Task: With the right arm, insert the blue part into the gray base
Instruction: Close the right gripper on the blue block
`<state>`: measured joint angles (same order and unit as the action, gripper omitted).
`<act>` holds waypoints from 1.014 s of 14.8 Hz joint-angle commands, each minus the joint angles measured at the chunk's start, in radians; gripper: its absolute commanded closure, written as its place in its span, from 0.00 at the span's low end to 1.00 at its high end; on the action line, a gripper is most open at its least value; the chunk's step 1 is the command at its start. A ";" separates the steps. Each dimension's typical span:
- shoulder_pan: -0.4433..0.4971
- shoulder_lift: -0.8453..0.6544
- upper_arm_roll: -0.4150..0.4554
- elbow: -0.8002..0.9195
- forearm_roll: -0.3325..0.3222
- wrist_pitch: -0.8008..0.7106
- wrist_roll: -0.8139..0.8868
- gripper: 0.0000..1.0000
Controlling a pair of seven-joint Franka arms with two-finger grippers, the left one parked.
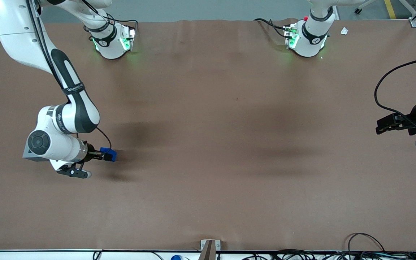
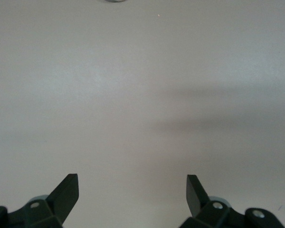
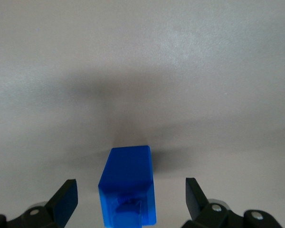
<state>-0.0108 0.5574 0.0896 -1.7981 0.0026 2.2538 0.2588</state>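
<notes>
Straddling the blue part (image 3: 128, 185), the gripper (image 3: 130, 190) has its two black fingers (image 3: 66, 197) spread wide, one on each side of the block and neither touching it, so nothing is pinched yet. In the front view the gripper (image 1: 99, 155) sits low at the working arm's end of the table (image 1: 208, 144), with the blue part (image 1: 108, 154) right at its tip and the right arm (image 1: 67, 90) bent down over it. The block appears to lie on the table surface, judging by the shadow close under it, though the contact itself is hard to make out. I judge the step in hand to be the grasp: the gripper is still coming down to the block and the closing is not yet done. The next move calls for finishing the descent and bringing the fingers together squarely on the block's flat sides, keeping it from twisting, then lifting it clear. After that comes the carry to the gray base, which shows in the front view just left of the gripper, partly hidden under the arm's wrist. Nothing stands close around the block; the brown cloth near it is bare. Well apart, toward the parked arm's end, black cables (image 1: 392, 83) loop over the table edge, and a small white scrap (image 1: 344, 31) lies farther from the front camera.
</notes>
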 commanded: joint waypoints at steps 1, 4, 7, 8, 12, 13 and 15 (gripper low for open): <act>-0.008 -0.054 0.004 -0.072 -0.006 0.024 0.017 0.00; -0.006 -0.079 0.006 -0.098 -0.006 0.013 0.017 0.00; 0.000 -0.077 0.006 -0.099 -0.006 0.024 0.017 0.02; 0.000 -0.076 0.006 -0.099 -0.006 0.032 0.014 0.03; 0.005 -0.074 0.007 -0.104 -0.006 0.052 0.014 0.08; 0.008 -0.074 0.007 -0.109 -0.006 0.058 0.014 0.10; 0.012 -0.074 0.007 -0.115 -0.006 0.076 0.014 0.12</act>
<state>-0.0070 0.5157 0.0968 -1.8680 0.0026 2.3016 0.2612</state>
